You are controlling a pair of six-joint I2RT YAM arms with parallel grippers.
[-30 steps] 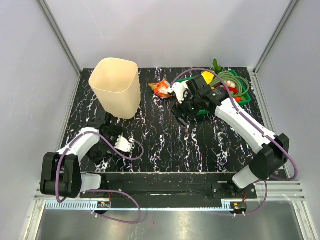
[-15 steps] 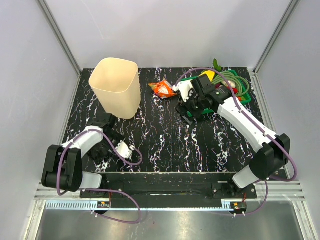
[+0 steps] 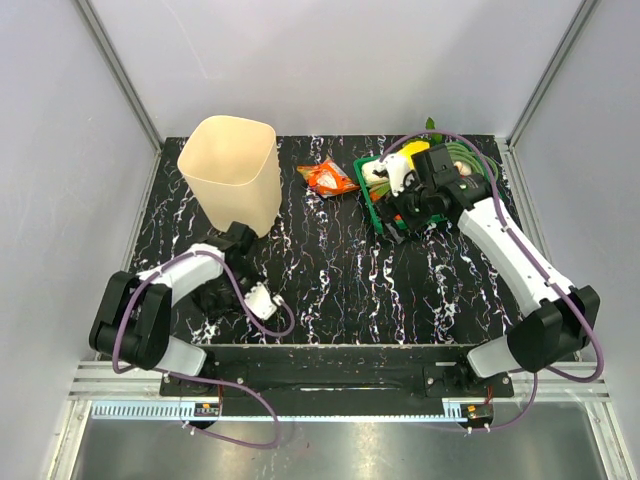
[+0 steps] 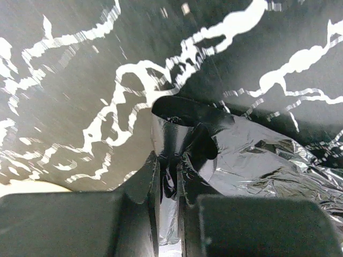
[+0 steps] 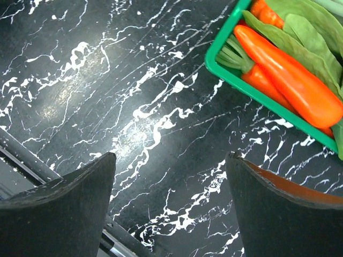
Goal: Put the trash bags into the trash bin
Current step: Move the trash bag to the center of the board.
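left gripper (image 4: 167,172): jaws pinched shut on a fold of the trash bag (image 4: 252,155) | bag on the table (image 5: 80,69), near-left, close to the trash bin (image 3: 232,178) | right gripper (image 5: 170,160): jaws wide apart, empty, beside the green tray (image 5: 231,76)

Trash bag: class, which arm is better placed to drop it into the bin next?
Left. The left gripper is shut on the trash bag beside the trash bin; the right gripper hangs open by the green tray, far from both.

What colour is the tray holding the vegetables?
Green; the tray shows best in the right wrist view.
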